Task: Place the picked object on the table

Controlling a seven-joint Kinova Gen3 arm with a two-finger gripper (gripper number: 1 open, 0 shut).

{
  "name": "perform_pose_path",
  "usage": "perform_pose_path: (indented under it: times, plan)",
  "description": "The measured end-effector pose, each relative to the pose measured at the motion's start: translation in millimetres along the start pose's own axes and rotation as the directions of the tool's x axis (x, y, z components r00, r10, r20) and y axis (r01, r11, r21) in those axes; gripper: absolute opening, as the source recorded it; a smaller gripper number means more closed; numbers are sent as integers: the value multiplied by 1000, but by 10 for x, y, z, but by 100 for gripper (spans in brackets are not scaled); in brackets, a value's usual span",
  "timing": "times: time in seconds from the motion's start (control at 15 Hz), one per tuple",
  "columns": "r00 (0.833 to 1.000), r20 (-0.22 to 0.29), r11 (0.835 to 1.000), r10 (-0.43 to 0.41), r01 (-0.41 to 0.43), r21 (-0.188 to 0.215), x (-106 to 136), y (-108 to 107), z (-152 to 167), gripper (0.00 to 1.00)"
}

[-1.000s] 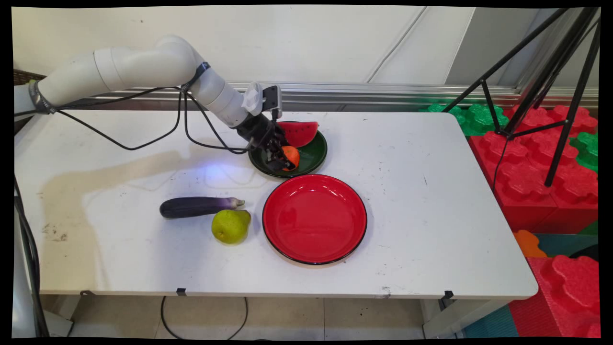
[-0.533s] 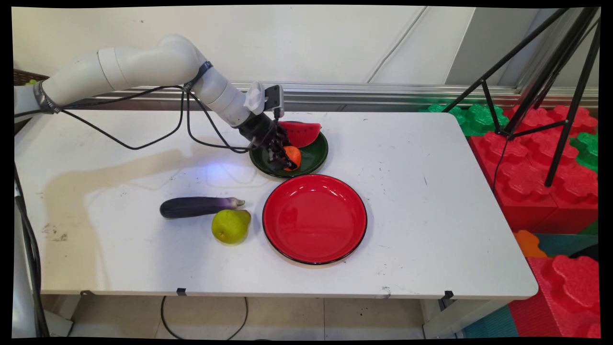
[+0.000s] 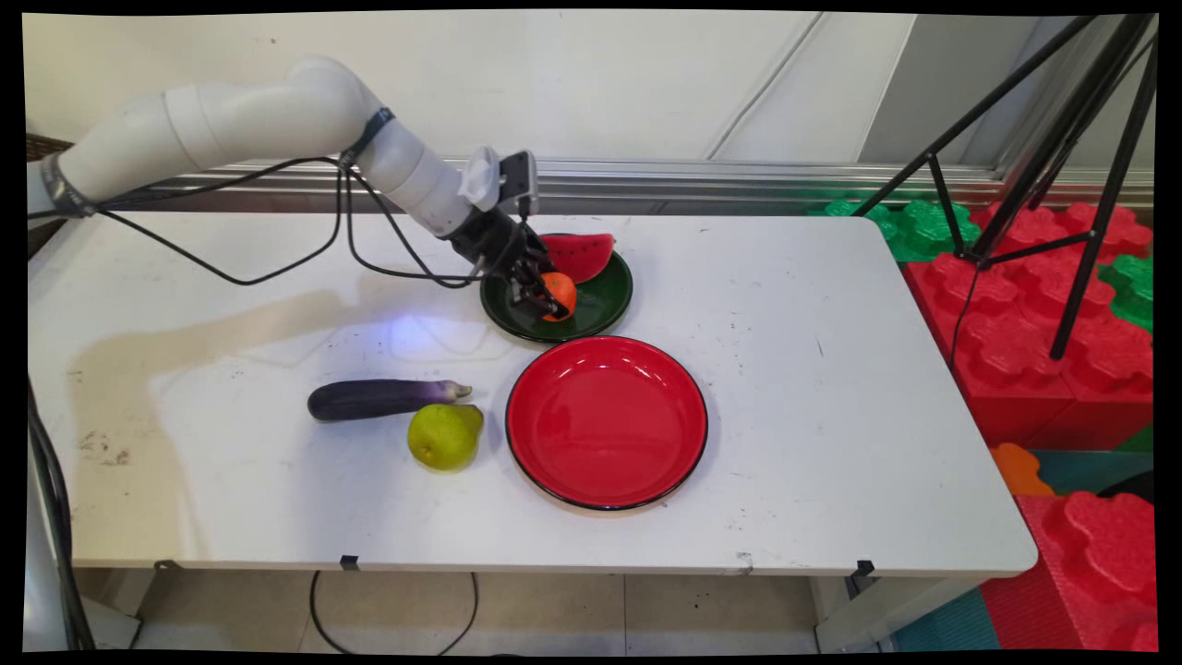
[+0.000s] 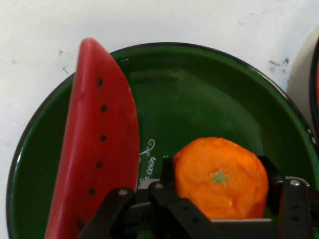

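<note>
- Over the last second we see the hand (image 3: 547, 297) rise a little above the green plate (image 3: 605, 309), carrying the orange (image 3: 560, 294) up with it; the arm's elbow has also lifted and drawn slightly back toward the left.
- We judge the orange to be just clear of the plate floor, or very nearly so. It sits higher against the plate's dark inside than it did a second ago, though the main view cannot show the gap beneath it.
- The hand is clamped on the orange, with one finger (image 4: 167, 174) pressed to one flank and the other to the opposite flank, as the hand view shows.
- The watermelon slice (image 3: 577, 254) has not moved. It leans at the far side of the green plate, just beside the orange.
- The red plate (image 3: 607, 422), the eggplant (image 3: 383, 398) and the pear (image 3: 445, 434) lie where they were on the tabletop (image 3: 831, 369).
- The hand view gives us what the main view hides: the orange's (image 4: 219, 177) green stem mark facing the camera, the grip on both flanks, some small white lettering on the green plate's (image 4: 209, 89) floor, and the watermelon slice (image 4: 99, 149) standing close by with its dark seeds.
- The main view alone shows the whole of the other plate and the two loose fruits, all well apart from the hand.
</note>
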Motion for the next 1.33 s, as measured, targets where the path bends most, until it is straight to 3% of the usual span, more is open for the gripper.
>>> perform_pose_path:
  times: [0.8, 1.33]
  plan:
    - [999, -38, 1000, -15, 16, 27, -127, 398, -886, 0]
    - [1000, 30, 999, 7, -8, 38, -389, 566, -1366, 0]
